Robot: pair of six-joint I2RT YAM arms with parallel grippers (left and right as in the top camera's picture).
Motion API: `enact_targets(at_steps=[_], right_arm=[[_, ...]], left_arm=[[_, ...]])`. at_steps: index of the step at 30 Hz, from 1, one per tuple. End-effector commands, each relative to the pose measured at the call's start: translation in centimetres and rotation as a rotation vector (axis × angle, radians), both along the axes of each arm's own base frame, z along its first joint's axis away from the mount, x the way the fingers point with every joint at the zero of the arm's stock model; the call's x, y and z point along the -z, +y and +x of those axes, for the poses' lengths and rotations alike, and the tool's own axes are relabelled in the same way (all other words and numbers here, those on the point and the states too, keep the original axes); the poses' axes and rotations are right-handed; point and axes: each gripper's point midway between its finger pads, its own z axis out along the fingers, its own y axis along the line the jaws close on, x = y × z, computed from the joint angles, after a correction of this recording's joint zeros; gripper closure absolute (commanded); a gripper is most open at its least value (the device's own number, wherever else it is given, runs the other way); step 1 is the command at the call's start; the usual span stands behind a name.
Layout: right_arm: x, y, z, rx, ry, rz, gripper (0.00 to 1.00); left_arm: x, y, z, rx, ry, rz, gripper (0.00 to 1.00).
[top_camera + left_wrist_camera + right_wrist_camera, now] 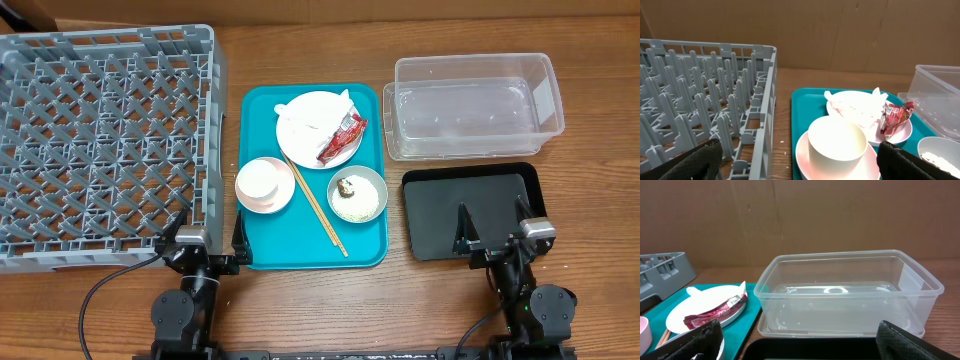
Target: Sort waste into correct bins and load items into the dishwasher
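On the teal tray (270, 240) a white plate (300, 145) holds a crumpled white napkin (318, 110) and a red wrapper (342, 138). A small white cup (260, 178) stands in the pale pink bowl (278, 198). A grey bowl (357, 195) holds rice and a brown lump. Two chopsticks (318, 206) lie between them. The grey dish rack (100, 150) is at the left. The clear tub (470, 105) and black tray (470, 210) are at the right. My left gripper (205, 240) is open near the rack's front corner. My right gripper (495, 228) is open over the black tray's front edge.
Cardboard walls stand behind the table. The cup (836, 142), plate (865, 112) and wrapper (895, 117) show in the left wrist view beside the rack (705, 100). The tub (847, 292) fills the right wrist view.
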Motion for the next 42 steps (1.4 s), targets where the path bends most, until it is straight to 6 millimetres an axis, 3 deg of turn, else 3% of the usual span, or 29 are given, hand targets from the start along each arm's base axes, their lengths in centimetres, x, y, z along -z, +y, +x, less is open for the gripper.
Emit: enact_targets(at_steps=[1,38,42], right_arm=[[0.22,-0.03,0.02,0.004,-0.002,-0.003,0.00],[0.15,0.07,0.01,-0.002,-0.005,-0.002,0.00],[0.09,0.10,-0.02,-0.003,0.006,0.062,0.00]], left_arm=[[0.03,-0.09,-0.02,0.004,-0.004,0.015,0.00],[0.03,-0.07,-0.02,0.002,-0.004,0.015,0.00],[0.02,-0.04,-0.02,0.001,-0.004,0.015,0.00]])
